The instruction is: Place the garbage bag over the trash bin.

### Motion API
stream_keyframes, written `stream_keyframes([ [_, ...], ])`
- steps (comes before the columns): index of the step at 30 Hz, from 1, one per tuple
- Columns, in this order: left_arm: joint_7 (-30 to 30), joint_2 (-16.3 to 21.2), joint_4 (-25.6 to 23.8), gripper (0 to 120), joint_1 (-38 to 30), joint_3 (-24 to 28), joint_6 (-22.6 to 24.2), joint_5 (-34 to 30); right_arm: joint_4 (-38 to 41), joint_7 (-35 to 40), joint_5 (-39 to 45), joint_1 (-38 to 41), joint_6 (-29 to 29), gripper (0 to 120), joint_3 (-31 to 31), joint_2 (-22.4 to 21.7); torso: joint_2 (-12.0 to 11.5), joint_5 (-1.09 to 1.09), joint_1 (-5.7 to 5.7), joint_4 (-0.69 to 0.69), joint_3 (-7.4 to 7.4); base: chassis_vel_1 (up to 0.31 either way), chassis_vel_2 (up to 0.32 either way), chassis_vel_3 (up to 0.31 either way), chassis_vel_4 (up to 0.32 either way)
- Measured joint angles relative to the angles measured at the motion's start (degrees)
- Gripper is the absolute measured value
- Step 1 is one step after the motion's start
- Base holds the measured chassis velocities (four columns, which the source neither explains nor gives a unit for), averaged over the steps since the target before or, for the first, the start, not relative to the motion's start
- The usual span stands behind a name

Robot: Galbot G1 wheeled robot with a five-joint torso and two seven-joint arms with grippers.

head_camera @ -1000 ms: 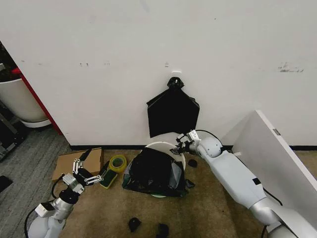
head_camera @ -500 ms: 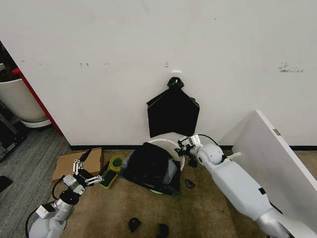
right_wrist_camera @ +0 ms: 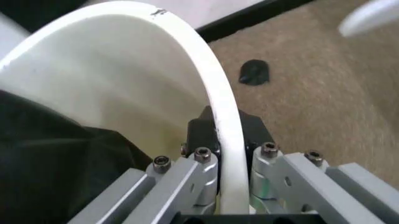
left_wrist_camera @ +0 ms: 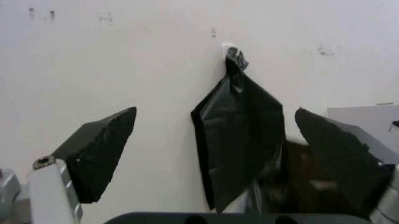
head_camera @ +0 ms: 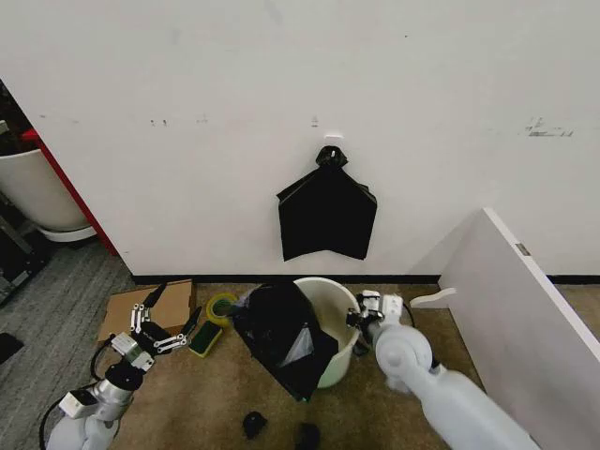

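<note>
Right claw pinching the trash bin's rim

The right claw [right_wrist_camera: 227, 154] clamps the trash bin [head_camera: 336, 314] rim by the wall; the garbage bag [head_camera: 279, 333] drapes the bin's opposite side, nearer the left claw [head_camera: 155, 323], which hovers spread above the floor.

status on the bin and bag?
Right gripper shut on trash bin rim. Left gripper open, idle by cardboard. Garbage bag draped over one side only.
</note>
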Motion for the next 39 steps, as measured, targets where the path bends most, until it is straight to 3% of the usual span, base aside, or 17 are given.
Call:
stream_keyframes([
  [8,0.01,0.36,-1.27,100,0.58,-0.42,0.01,-0.86,0.04,5.06,-1.45,-4.16,7.95,2,1.83,5.12,0.0,0.0,0.0,0.01,0.01,0.0,0.0,0.0,0.0],
  [22,0.42,0.55,-2.15,100,0.71,-0.75,0.31,-2.07,0.85,9.74,-5.8,-9.47,9.51,4,1.6,9.92,0.0,0.0,0.0,0.02,0.0,0.0,0.0,0.0,0.0],
  [26,0.51,0.53,-2.11,100,0.46,-0.37,0.33,-1.9,2.09,10.72,-5.96,-10.32,9.24,17,1.16,9.69,0.0,0.0,0.01,0.02,0.01,0.0,0.0,0.0,0.0],
  [31,0.65,0.58,-1.96,100,0.41,-0.31,0.33,-1.85,8.97,14.61,-6.76,-13.4,7.9,39,-0.2,7.9,0.0,0.0,0.01,0.02,0.0,0.0,0.0,0.0,0.0],
  [34,0.66,0.61,-1.9,100,0.42,-0.32,0.33,-1.83,11.47,14.9,-8.12,-14.31,7.32,45,-0.72,6.89,0.0,0.01,0.01,0.02,0.01,0.0,0.0,0.0,0.0],
  [37,0.57,0.56,-1.63,100,0.32,-0.15,0.33,-1.48,14.88,9.2,-19.23,-15.81,8.15,59,-2.58,4.86,0.0,0.01,0.01,0.02,0.01,0.0,0.0,0.0,0.0],
  [39,-0.17,0.3,-1.35,100,0.19,0.32,0.33,-0.73,15.39,1.58,-29.24,-16.55,10.59,66,-4.5,3.62,0.0,0.0,0.01,0.01,0.01,0.0,0.0,0.0,0.0],
])
